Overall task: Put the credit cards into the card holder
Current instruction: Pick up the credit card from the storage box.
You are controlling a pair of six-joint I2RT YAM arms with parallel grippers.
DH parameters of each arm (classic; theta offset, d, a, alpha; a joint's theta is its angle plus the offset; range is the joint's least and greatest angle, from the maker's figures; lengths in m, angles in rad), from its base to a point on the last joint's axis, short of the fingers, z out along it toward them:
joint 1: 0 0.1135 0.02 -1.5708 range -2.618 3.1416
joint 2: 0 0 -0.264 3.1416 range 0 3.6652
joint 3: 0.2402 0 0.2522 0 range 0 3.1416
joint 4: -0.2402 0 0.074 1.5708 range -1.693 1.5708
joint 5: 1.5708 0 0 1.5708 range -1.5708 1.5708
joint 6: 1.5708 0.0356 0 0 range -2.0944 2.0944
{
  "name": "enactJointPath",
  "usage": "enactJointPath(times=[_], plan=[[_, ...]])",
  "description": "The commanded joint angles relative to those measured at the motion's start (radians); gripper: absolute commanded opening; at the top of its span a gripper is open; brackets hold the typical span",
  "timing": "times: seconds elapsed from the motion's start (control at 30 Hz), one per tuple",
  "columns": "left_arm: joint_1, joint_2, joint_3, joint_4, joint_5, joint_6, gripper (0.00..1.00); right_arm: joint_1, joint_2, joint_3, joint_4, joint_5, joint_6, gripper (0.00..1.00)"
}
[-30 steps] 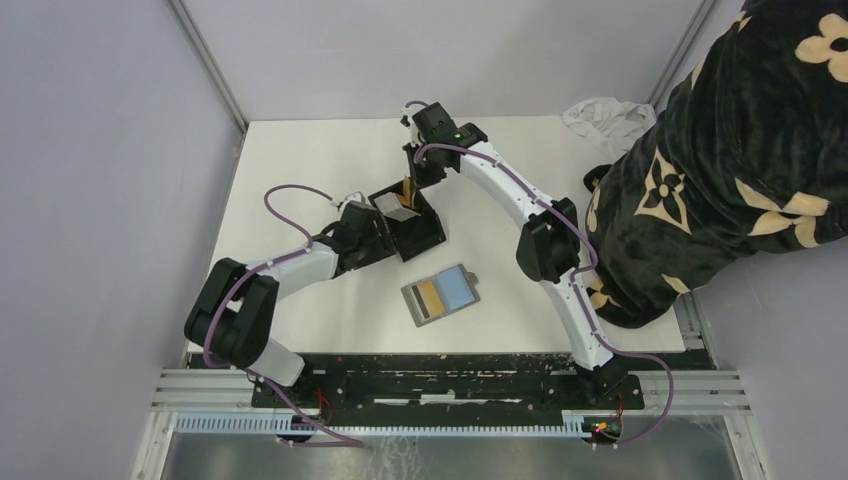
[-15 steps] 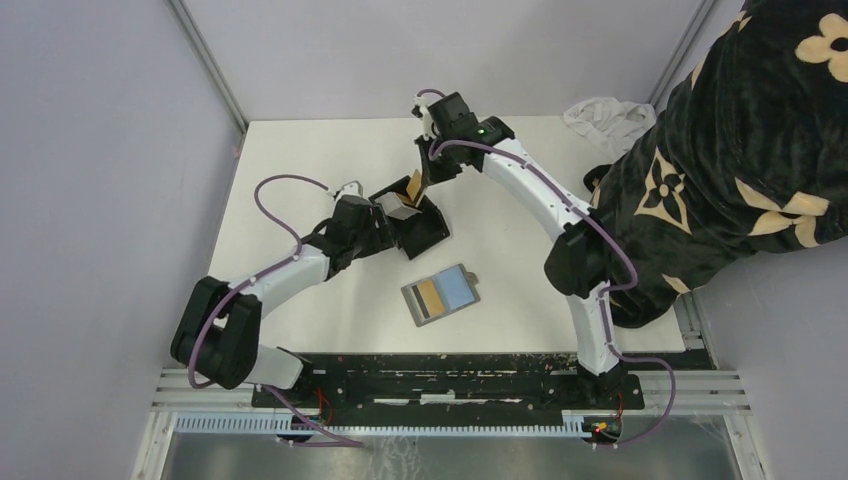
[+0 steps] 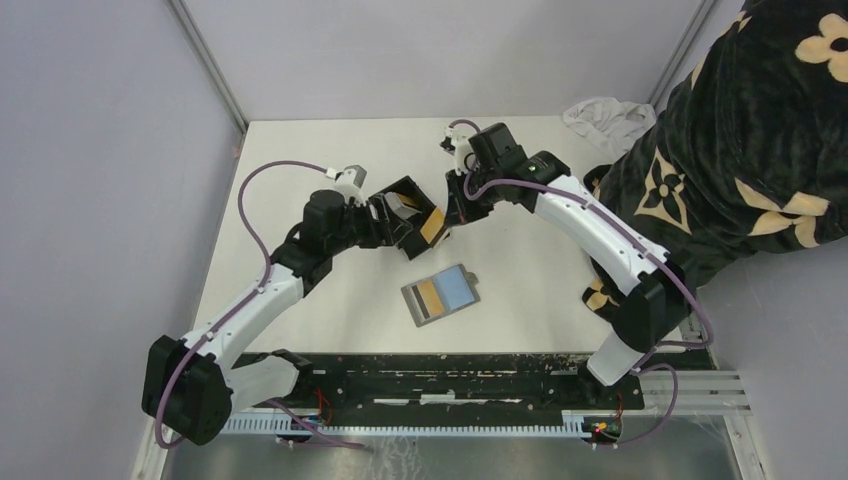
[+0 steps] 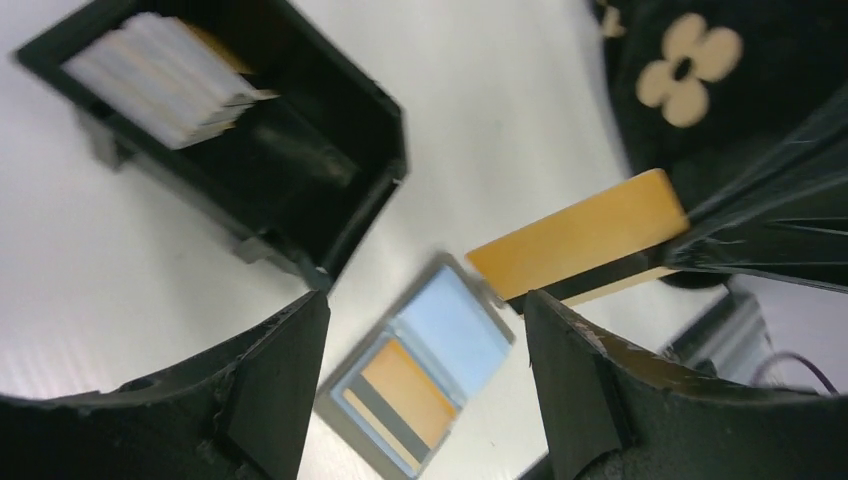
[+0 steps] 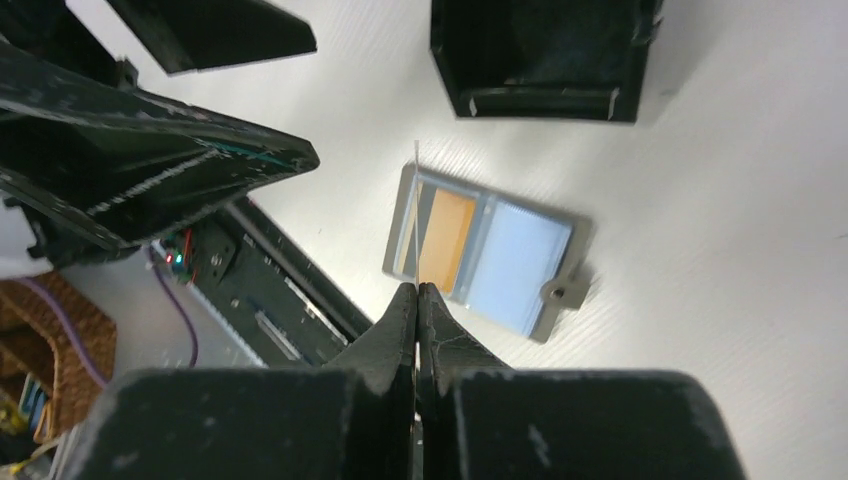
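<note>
Left arm: reaches up from its base at the near-left edge of the white table [image 3: 320, 160], elbow bent, wrist turned toward the table's middle.
Left gripper [image 4: 425, 305]: jaws spread wide and holding nothing; the fingertips are in the air, well above the small open-top black plastic card holder [image 4: 360, 215].
Right arm: arches from the near-right base over the table's right half, wrist held high, to the right of the holder.
Right gripper [image 5: 417, 290]: fingers pressed together on a thin tan-gold credit card [image 4: 575, 235], pinching one end so that the rest sticks out in the air, clear of the table, high above the holder's right edge.
Card holder: sits on the table below the two grippers, open side up.
Whitish card [image 4: 165, 75]: leans tilted inside the holder against its far wall. It is blurred, so whether it is one card or a stack cannot be told.
Grey flat tray [image 5: 558, 292]: lies on the table nearer the arm bases, well apart from the holder, showing one orange panel and one pale blue panel side by side.
Count: two arms, one black holder, one tan-gold card held, one grey tray.
</note>
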Motion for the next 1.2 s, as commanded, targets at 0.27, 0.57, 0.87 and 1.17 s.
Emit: enactJointPath(times=[0.27,0.57,0.87,1.17], plan=[[0.003,-0.098,-0.001,0.082,0.56,0.051,0.81,0.005,-0.264,-0.276,0.148,-0.312,0.101,0.01],[0.002,-0.141,-0.029,0.057,0.635,0.049,0.8,0.005,-0.3,-0.355,0.225,-0.45,0.176,0.01],[0.002,-0.141,-0.057,0.06,0.687,0.039,0.77,0.004,-0.286,-0.38,0.295,-0.558,0.227,0.01],[0.002,-0.137,-0.081,0.096,0.739,0.002,0.54,0.004,-0.248,-0.374,0.303,-0.595,0.22,0.01]])
